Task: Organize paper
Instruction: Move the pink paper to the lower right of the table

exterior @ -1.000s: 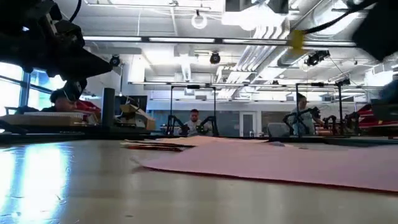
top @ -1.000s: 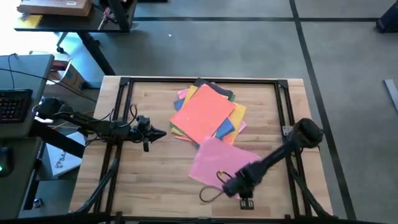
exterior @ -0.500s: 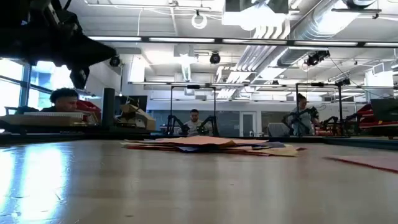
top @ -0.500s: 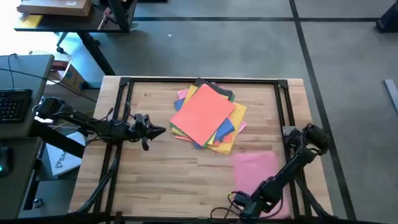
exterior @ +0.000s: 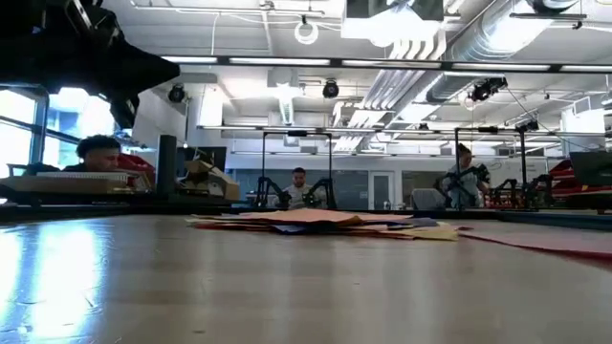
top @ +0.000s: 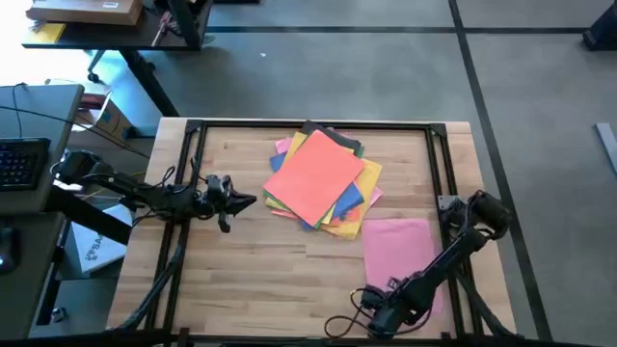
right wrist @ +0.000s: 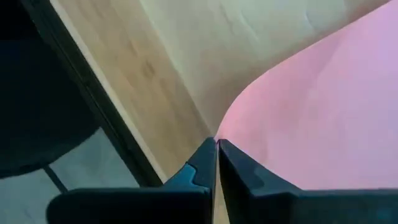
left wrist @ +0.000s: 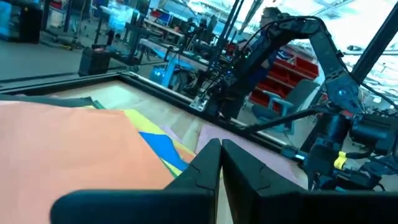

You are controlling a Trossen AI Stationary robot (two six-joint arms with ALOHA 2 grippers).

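Note:
A loose stack of coloured paper (top: 318,183) lies at the middle of the wooden table, an orange sheet (left wrist: 68,143) on top, with blue, yellow and pink edges showing under it. The low view shows the stack (exterior: 325,220) lying flat. A single pink sheet (top: 400,255) lies apart at the near right. My right gripper (top: 384,306) is low by the table's near edge, shut on that sheet. My left gripper (top: 241,202) hovers shut just left of the stack, touching nothing. My right gripper pinches the pink sheet's near left corner (right wrist: 227,133) between its two fingers, a single layer as far as shows. The fingers come in low over the table. The corner curves up a little at the fingers; the rest of the sheet lies on the wood.
A black metal frame (top: 439,164) runs around the tabletop. The table's near edge (right wrist: 118,137) is right beside my right gripper. Bare wood (top: 260,260) stretches near and left of the stack. Desks and a keyboard stand off the table at left; people sit far behind.
My right gripper has dragged the pink sheet from just near the stack toward the table's right and near edges, then a little back toward the far edge. The sheet has slid along the wood and now lies squarely at the near right.

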